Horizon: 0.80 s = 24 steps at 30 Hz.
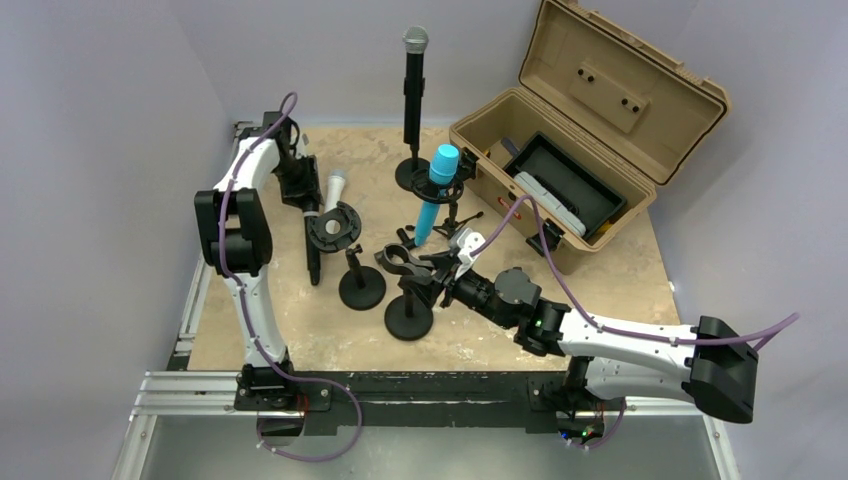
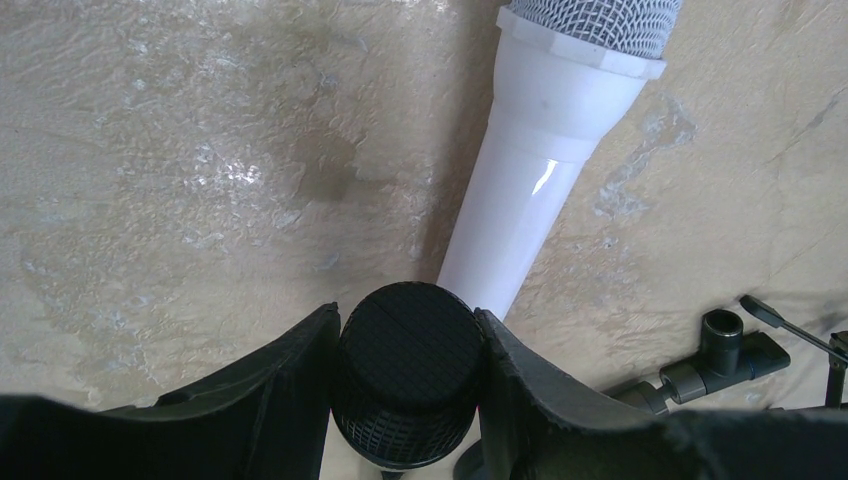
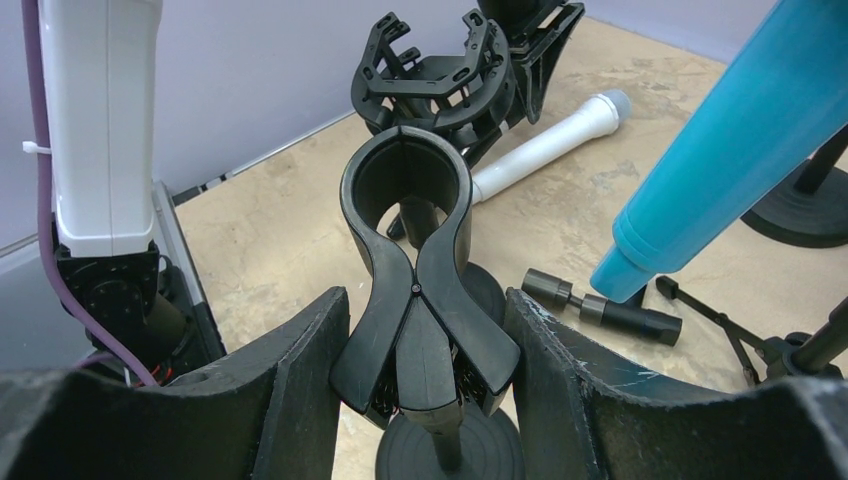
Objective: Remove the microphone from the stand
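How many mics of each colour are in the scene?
Black mics: 2
White mic: 1
Blue mic: 1
Total: 4

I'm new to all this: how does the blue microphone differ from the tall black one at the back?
The blue microphone leans in a tripod stand; the black microphone stands upright on a round-based stand. The blue one is blue from end to end; the black one has a grey mesh head. Both are mounted, not lying down.
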Available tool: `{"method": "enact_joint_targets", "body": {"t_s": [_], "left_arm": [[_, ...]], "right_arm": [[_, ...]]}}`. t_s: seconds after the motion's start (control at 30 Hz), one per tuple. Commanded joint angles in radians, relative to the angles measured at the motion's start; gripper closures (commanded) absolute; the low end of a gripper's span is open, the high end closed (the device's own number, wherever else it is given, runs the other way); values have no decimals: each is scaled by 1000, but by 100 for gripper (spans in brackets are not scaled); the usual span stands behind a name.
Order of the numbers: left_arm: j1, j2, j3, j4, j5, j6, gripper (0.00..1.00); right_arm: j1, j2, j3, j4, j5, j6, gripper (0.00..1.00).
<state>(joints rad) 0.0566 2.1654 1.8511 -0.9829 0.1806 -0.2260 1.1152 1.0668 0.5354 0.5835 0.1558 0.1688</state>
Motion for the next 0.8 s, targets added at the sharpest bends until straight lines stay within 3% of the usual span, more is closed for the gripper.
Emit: {"method": "enact_joint_targets", "body": {"t_s": [0.0,0.27,0.43,0.77], "left_arm": [[2,0,43,0,30,-13,63],[-1,1,39,2,42,-16,44],[-1,1,39,1,36,-16,38],[0,-23,18,10,49,-18,33]], "right_arm": [[5,-15,41,-13,50,33,61],[6,-21,82,-94,55,64,45],[6,-29,102,-123,64,82,31],[6,-106,149,-212,64,149,26]]}}
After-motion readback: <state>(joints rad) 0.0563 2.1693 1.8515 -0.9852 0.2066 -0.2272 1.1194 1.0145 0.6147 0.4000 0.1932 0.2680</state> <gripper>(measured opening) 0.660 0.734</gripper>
